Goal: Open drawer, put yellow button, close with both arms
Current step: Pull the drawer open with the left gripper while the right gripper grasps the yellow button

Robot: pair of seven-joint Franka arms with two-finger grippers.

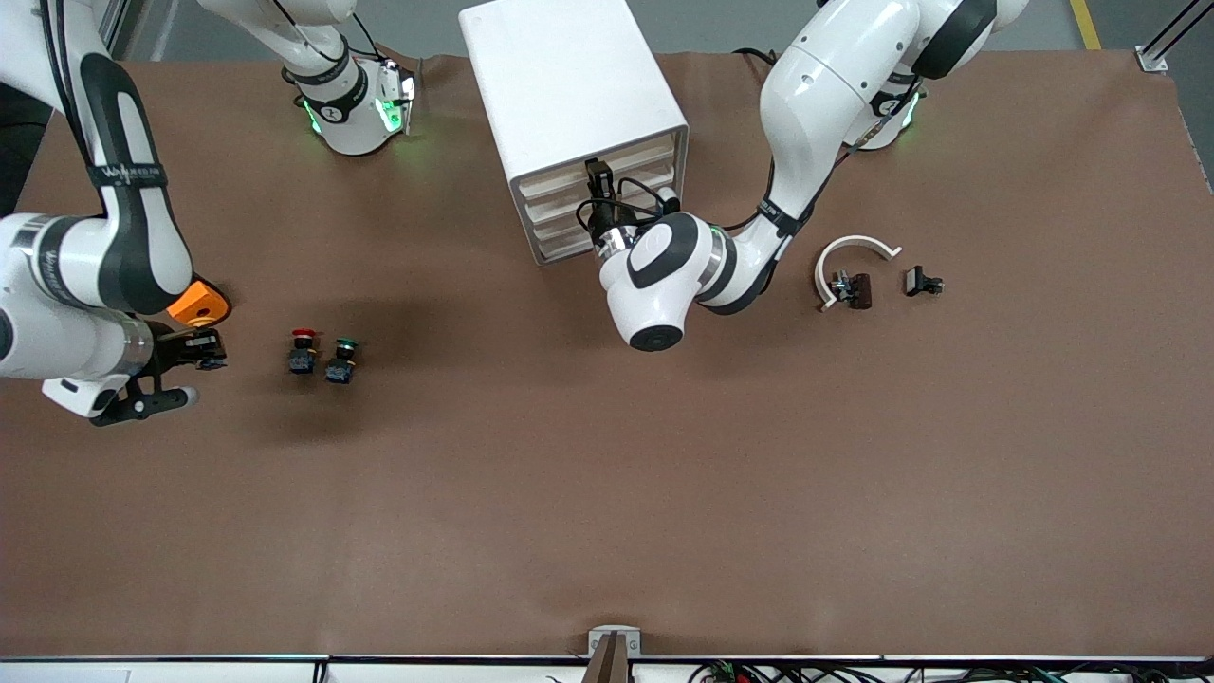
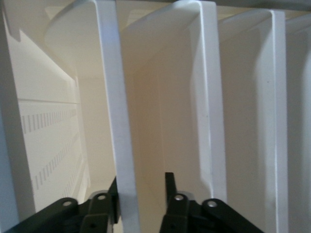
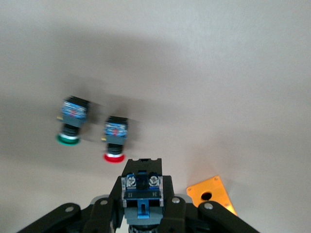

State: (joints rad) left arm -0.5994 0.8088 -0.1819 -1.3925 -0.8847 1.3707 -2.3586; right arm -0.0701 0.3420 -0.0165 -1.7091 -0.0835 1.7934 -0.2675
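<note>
I see the brown tabletop carrying the white cabinet, red button and green button beside my right gripper, plus an orange plate.

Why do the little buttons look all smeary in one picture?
In the right wrist view the green button and red button are streaked with blur; the right hand looks sharper. The front view shows them crisp, with soft shadows on the table.
</note>
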